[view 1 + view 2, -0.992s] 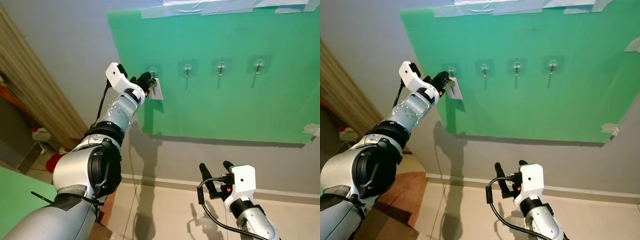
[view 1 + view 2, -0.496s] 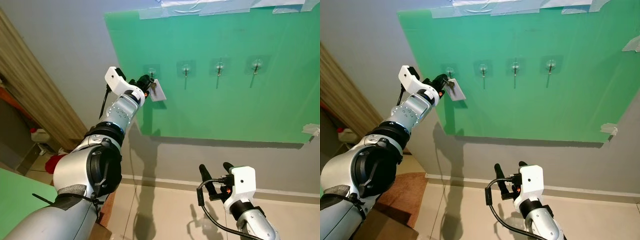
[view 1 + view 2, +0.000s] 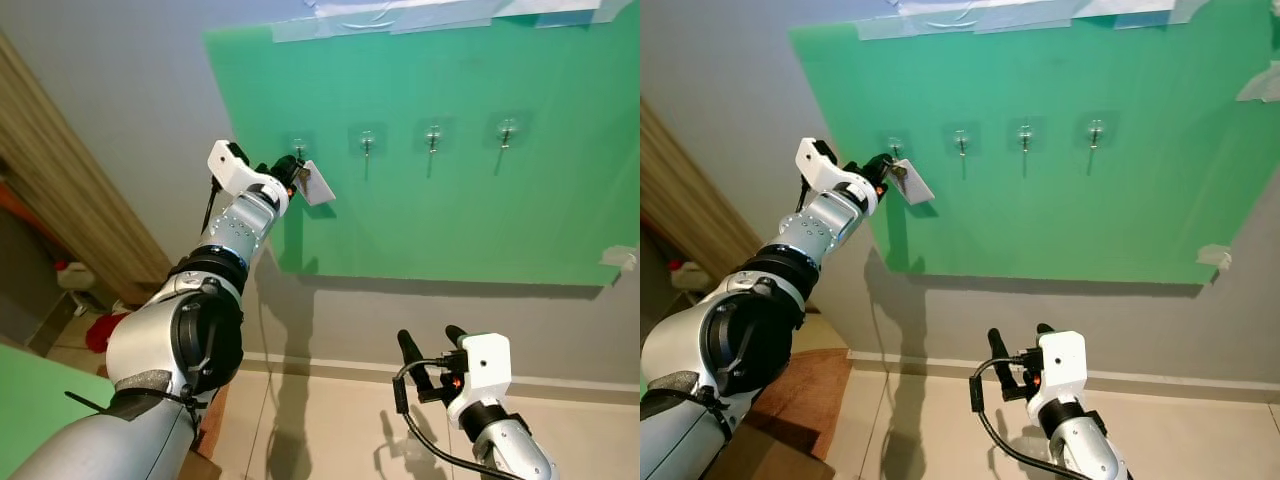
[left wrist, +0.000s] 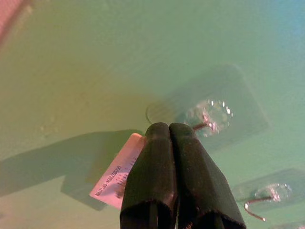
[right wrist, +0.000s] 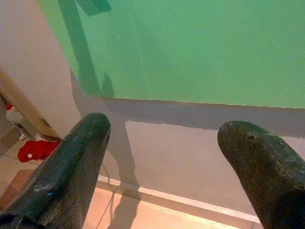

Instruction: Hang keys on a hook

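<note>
High on the wall, my left gripper (image 3: pixel 288 172) reaches up to the leftmost hook (image 3: pixel 298 148) of a green board (image 3: pixel 480 210). It is shut on the keys, whose white tag (image 3: pixel 314 184) sticks out to the right just below the hook. In the left wrist view the closed fingertips (image 4: pixel 162 138) lie right beside the clear hook (image 4: pixel 209 114), with the tag (image 4: pixel 116 176) behind them. The keys themselves are partly hidden by the fingers. My right gripper (image 3: pixel 432 345) hangs low near the floor, open and holding nothing.
Three more bare hooks (image 3: pixel 433 135) run to the right along the board. A wooden door frame (image 3: pixel 70 210) slants down on the left, with a red thing (image 3: pixel 100 330) on the floor by it. Tiled floor lies below the grey wall.
The board sits in nearly the same place in view. The white tag has swung outward to the right. My left gripper stays at the leftmost hook; the right arm has not moved.
</note>
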